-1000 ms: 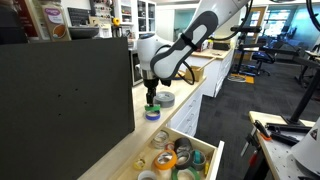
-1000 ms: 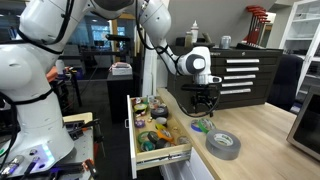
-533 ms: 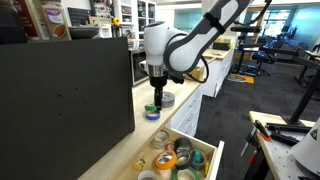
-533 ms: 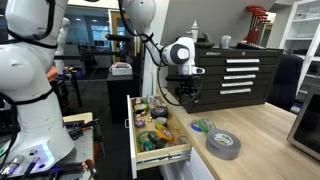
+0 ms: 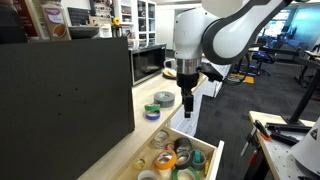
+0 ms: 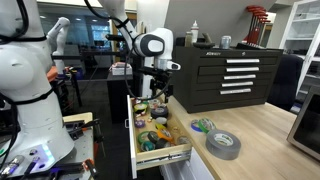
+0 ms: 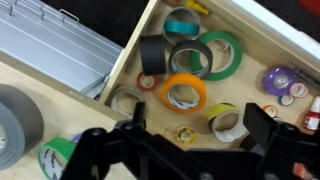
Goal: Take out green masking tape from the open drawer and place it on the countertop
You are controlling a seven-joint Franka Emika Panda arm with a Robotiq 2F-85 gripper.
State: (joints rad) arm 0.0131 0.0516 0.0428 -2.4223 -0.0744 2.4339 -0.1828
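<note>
A green tape roll [image 5: 151, 110] lies on the wooden countertop next to a grey duct tape roll [image 5: 164, 99]; it also shows in the other exterior view [image 6: 203, 126] and in the wrist view [image 7: 55, 158]. My gripper [image 5: 188, 103] [image 6: 158, 92] hangs open and empty above the open drawer [image 6: 163, 152], away from that roll. In the wrist view my fingers [image 7: 198, 125] frame the drawer's contents. A larger green tape ring [image 7: 222, 55] lies in the drawer among other rolls.
The drawer holds an orange roll [image 7: 185, 93], a black roll [image 7: 155, 55], a teal roll [image 7: 182, 25] and a yellow-black roll [image 7: 228, 120]. The grey duct tape [image 6: 223, 144] lies on the countertop. A black tool cabinet [image 6: 222, 75] stands behind. A dark panel [image 5: 60, 95] borders the counter.
My gripper has risen from the green tape roll on the countertop and swung over to above the open drawer. The roll stays on the counter.
</note>
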